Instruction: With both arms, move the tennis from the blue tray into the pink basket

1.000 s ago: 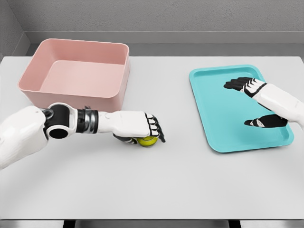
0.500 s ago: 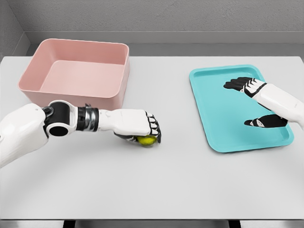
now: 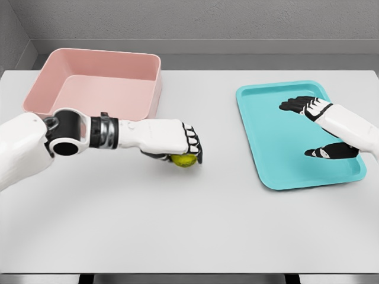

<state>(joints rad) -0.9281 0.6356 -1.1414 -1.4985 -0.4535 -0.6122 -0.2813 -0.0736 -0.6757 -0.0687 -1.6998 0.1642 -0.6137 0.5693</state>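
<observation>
Gripping the round tennis ball (image 3: 184, 160), left hand (image 3: 172, 141).

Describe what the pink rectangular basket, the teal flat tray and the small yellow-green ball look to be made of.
Pink rectangular basket: probably moulded plastic, matte, with smooth walls and rounded rim. Teal flat tray: likely plastic too, with a slight sheen and rolled lip. Small yellow-green ball, gripped in the left hand: dull, possibly felt; mostly hidden, so unsure.

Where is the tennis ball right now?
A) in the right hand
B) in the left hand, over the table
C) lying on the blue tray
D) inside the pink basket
B: the left hand is curled around the ball between basket and tray.
</observation>
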